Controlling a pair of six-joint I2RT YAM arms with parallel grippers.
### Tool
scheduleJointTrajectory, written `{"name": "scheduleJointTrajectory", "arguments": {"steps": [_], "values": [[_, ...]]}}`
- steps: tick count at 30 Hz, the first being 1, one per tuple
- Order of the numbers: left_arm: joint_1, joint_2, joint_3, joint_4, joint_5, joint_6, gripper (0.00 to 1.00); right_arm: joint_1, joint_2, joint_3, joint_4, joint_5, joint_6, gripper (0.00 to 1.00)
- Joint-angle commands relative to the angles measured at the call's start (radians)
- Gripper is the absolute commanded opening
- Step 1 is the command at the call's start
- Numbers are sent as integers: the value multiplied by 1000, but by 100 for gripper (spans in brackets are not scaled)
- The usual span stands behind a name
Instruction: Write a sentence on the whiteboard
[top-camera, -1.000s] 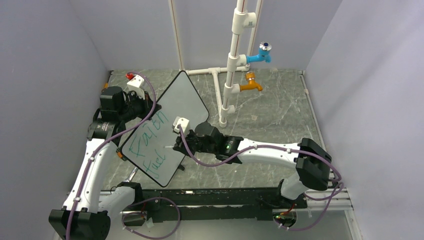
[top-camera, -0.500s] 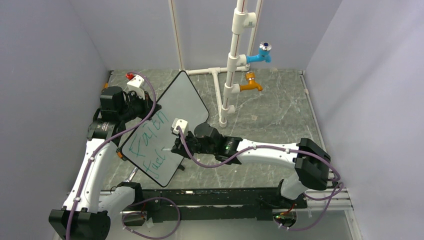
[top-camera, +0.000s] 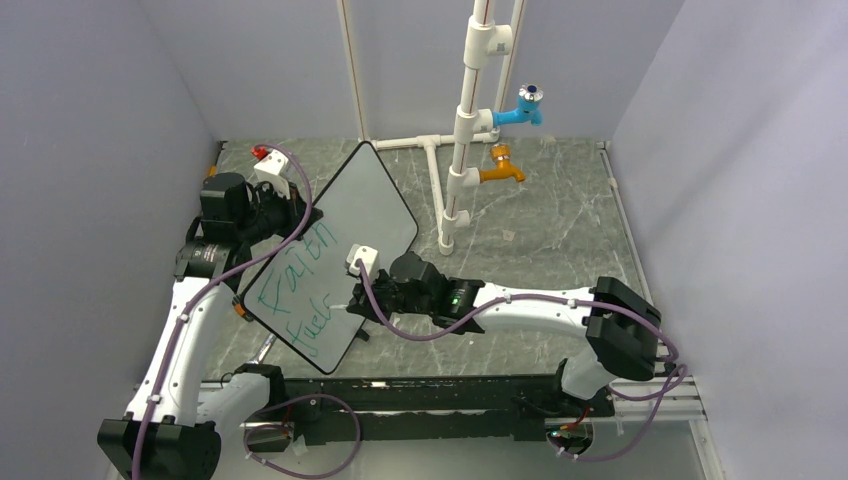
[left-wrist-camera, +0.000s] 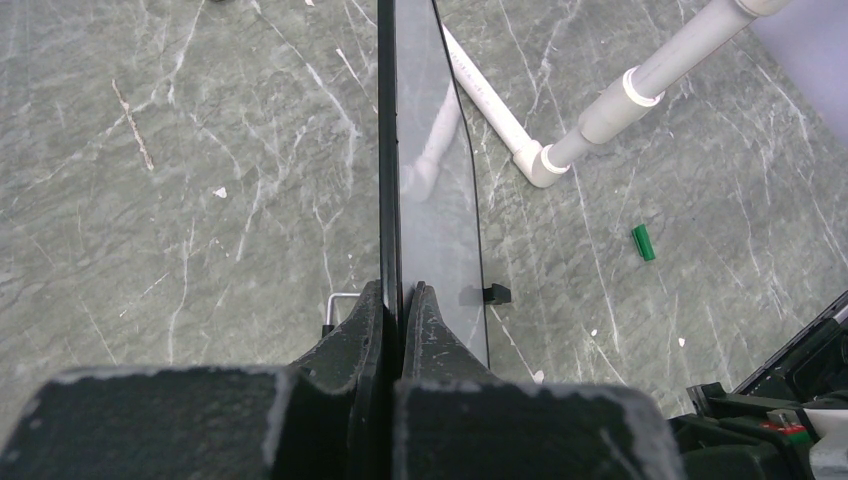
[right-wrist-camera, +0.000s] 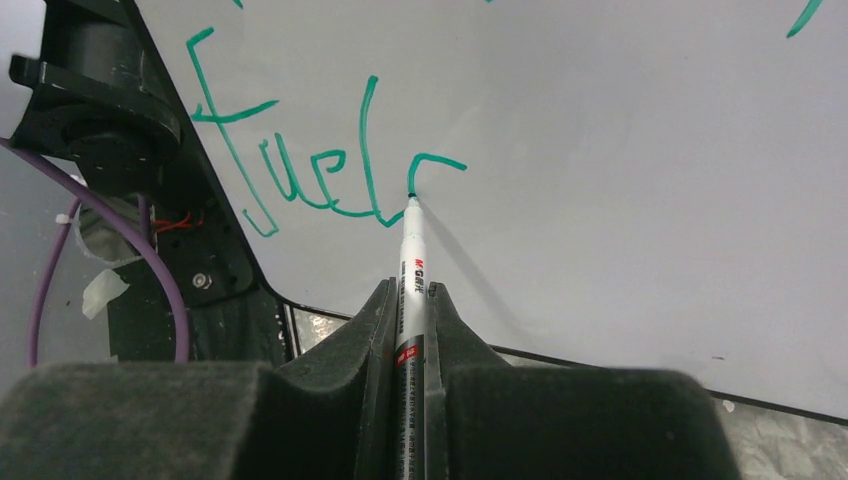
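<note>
The left end effector (left-wrist-camera: 393, 300) pinches the whiteboard (top-camera: 330, 255) on edge at the table's (top-camera: 560, 220) nine o'clock while the right end effector (right-wrist-camera: 408, 295), clamped on a marker (right-wrist-camera: 412, 270), touches its tip to the green sentence (right-wrist-camera: 368, 140); pressing too hard could twist the whiteboard in that grip and warp the stroke.

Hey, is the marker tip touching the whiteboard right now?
Touching. The right wrist view shows the marker tip on the whiteboard, no gap, ending the green writing.
</note>
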Motion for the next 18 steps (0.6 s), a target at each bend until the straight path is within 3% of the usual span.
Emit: {"name": "scheduleJointTrajectory", "arguments": {"steps": [1,18], "values": [[-4,-1,-35,-49,-82,124,0,3,-6,-11,47,63,10,0],[-4,2,-33,-50,-78,124,0,-2,-24,-35,28,154,24,0]]}}
